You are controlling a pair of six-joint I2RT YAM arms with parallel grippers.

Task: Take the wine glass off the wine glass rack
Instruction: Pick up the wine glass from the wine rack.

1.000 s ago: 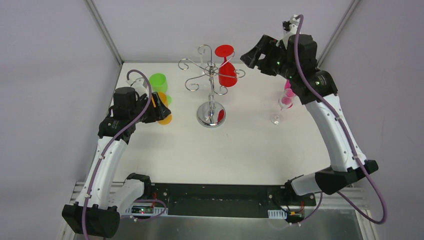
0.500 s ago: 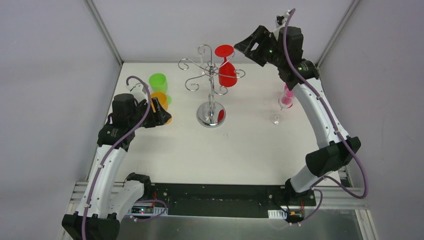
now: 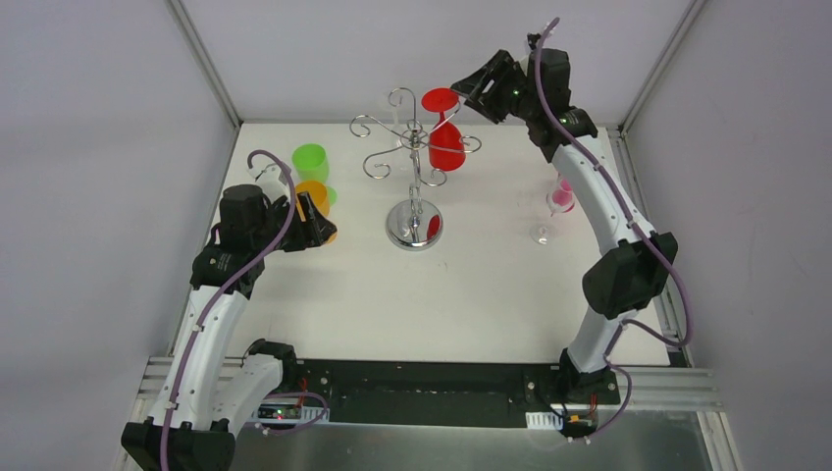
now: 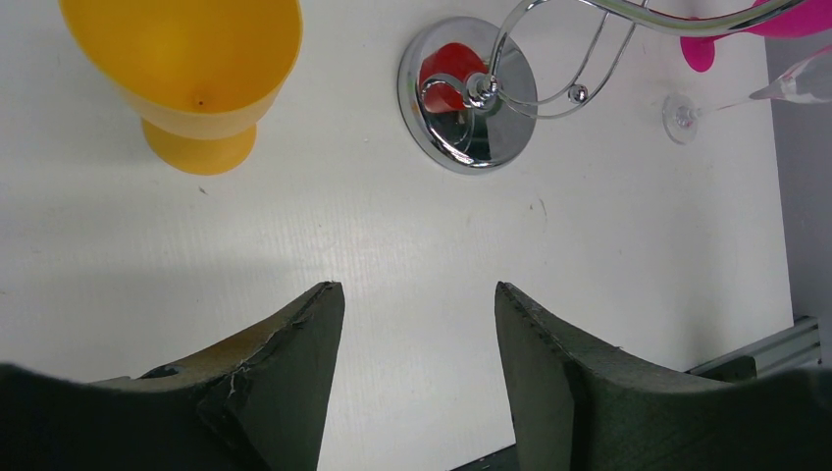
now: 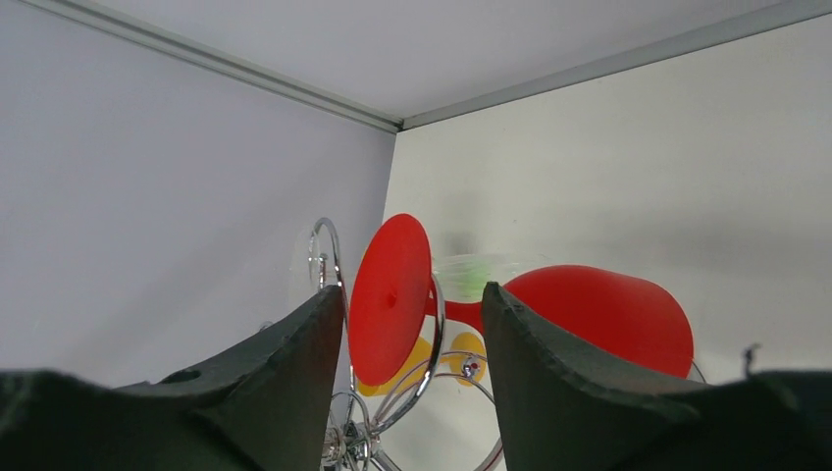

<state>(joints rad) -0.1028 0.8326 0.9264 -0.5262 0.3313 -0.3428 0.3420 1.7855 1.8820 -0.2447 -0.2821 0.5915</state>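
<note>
The chrome wine glass rack (image 3: 414,224) stands at the back middle of the table, with a round mirrored base and scroll arms. A red wine glass (image 3: 444,137) hangs upside down from its right arm, foot up. My right gripper (image 3: 467,86) is open, high up just right of the red foot. In the right wrist view the red foot (image 5: 390,299) and stem lie between and beyond my open fingers, with the bowl (image 5: 608,314) to the right. My left gripper (image 3: 316,221) is open and empty over the table, next to an orange cup (image 3: 316,199). The rack base also shows in the left wrist view (image 4: 468,95).
A green cup (image 3: 310,160) stands behind the orange cup (image 4: 186,69). A pink glass (image 3: 563,192) and a clear wine glass (image 3: 543,228) stand at the right side. The back wall and corner posts are close behind the rack.
My right arm has come down and swung left, bringing its open gripper from right of the rack up to the red glass's foot. The left arm shifted slightly, then held still.
</note>
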